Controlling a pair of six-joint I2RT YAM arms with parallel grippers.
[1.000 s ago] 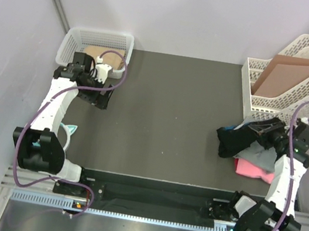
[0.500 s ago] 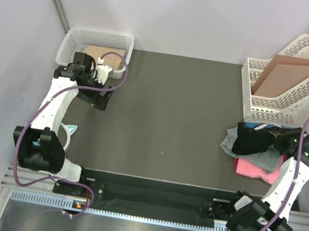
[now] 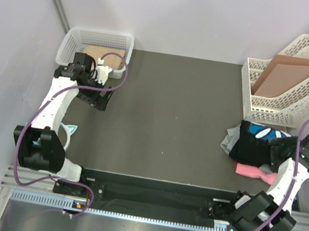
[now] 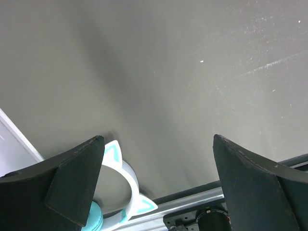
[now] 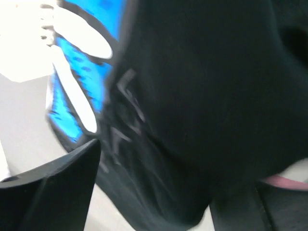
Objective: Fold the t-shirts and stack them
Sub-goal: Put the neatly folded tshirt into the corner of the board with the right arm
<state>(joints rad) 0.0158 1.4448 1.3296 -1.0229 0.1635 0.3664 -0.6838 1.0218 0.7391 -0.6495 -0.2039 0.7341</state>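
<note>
The t-shirts lie in a heap at the right side of the table. A black one [image 3: 249, 148] with a blue-and-white logo [image 3: 265, 133] is on top. A grey one [image 3: 230, 141] pokes out at its left and a pink one [image 3: 252, 171] at its near edge. My right gripper [image 3: 272, 152] sits low at the heap's right side. In the right wrist view the black shirt [image 5: 207, 96] fills the frame, blurred, with the right gripper [image 5: 178, 168] open and its jaws wide apart around the cloth. My left gripper [image 3: 97, 99] [image 4: 157, 138] hangs open and empty at the far left.
A white basket [image 3: 72, 39] stands at the back left behind my left arm. At the back right, a white file rack [image 3: 287, 105] holds a brown cardboard sheet [image 3: 292, 70]. A white-and-teal cat-ear headband [image 4: 122, 175] [image 3: 69, 131] lies near the left arm's base.
My right gripper carried the black shirt to the right onto the heap, then its jaws opened. The logo now faces up. The left arm has not moved.
</note>
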